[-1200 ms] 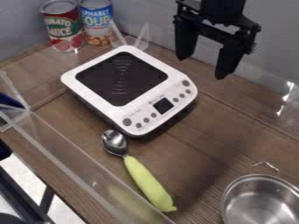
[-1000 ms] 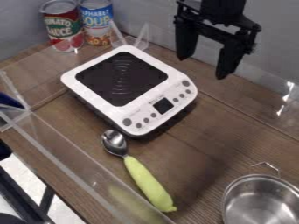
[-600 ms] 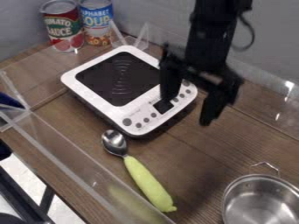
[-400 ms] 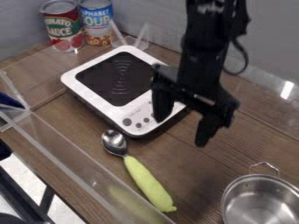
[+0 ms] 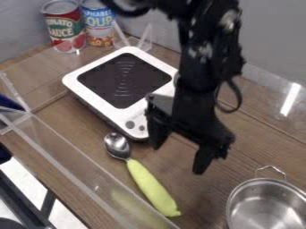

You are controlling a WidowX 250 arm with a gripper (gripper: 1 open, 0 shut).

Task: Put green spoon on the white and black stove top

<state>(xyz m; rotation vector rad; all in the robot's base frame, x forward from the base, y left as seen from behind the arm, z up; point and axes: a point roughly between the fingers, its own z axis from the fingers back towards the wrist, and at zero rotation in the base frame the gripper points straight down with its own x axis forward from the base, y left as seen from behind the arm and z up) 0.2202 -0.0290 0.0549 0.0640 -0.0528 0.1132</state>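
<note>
A green spoon (image 5: 143, 177) lies on the wooden table (image 5: 257, 134), just in front of the white and black stove top (image 5: 120, 82). Above it, the black gripper (image 5: 180, 150) hangs wide open and empty. The spoon looks light and rigid; its thick handle probably offers the surest grip

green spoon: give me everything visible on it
The green spoon lies flat on the wooden table, in front of the stove top's panel. Small shiny metal bowl toward the stove, thick rounded yellow-green handle, plastic-looking, pointing toward the camera. A clear panel edge crosses near its handle end. Nothing grips it; the open gripper hangs just beside it.
</note>
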